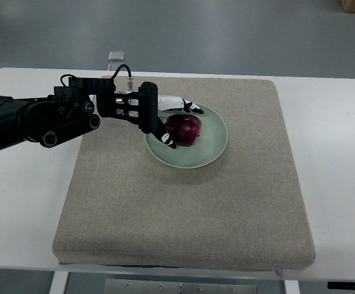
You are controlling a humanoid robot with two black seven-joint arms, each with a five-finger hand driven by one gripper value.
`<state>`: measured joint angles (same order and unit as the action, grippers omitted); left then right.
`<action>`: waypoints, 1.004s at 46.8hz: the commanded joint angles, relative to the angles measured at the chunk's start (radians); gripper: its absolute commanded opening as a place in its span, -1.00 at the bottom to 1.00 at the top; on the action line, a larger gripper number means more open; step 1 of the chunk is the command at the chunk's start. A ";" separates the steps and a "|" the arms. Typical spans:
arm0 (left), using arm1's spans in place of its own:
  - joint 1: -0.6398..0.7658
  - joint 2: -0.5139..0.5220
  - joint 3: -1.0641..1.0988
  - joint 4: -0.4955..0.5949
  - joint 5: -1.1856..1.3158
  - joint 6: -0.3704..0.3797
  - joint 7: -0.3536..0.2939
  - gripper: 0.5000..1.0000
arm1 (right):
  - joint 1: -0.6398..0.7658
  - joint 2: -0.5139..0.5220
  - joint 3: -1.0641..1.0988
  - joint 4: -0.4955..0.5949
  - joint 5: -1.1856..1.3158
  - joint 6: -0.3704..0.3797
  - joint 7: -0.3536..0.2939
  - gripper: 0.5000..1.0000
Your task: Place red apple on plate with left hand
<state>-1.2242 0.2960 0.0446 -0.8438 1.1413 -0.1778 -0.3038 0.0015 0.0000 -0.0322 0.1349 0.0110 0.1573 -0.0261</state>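
Red apple (184, 130) sits on pale green plate (213, 150), left of plate centre, dark red, lying on its side. Left hand (172, 122) reaches in from picture's left, black arm above mat edge; fingers (167, 139) spread open on near and far sides of apple, not gripping it. Plate rests on beige mat (226, 208), upper middle area. Mat covers white counter (336, 153). Small clear object (117, 56) lies at counter's far edge. Right arm out of view.
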 commanded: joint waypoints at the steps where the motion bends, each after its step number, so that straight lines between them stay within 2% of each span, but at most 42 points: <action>1: -0.001 0.000 0.000 0.002 0.000 0.000 0.000 0.84 | 0.000 0.000 0.000 0.000 0.000 -0.001 0.000 0.73; 12: 0.000 0.000 -0.002 0.037 -0.008 0.001 -0.005 0.85 | 0.000 0.000 0.000 0.000 0.001 -0.001 0.000 0.72; 23: 0.000 0.000 -0.017 0.135 -0.041 0.003 -0.014 0.86 | 0.000 0.000 0.000 0.000 0.000 0.001 0.000 0.72; 41: -0.005 0.000 -0.097 0.209 -0.245 0.008 -0.012 0.93 | 0.000 0.000 0.000 0.000 0.000 0.001 0.000 0.72; 47: -0.005 0.000 -0.109 0.245 -0.385 0.075 -0.012 0.93 | 0.000 0.000 0.000 0.000 0.000 0.001 0.000 0.73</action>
<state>-1.2292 0.2960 -0.0621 -0.6178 0.8336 -0.1428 -0.3167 0.0015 0.0000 -0.0322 0.1344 0.0111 0.1576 -0.0261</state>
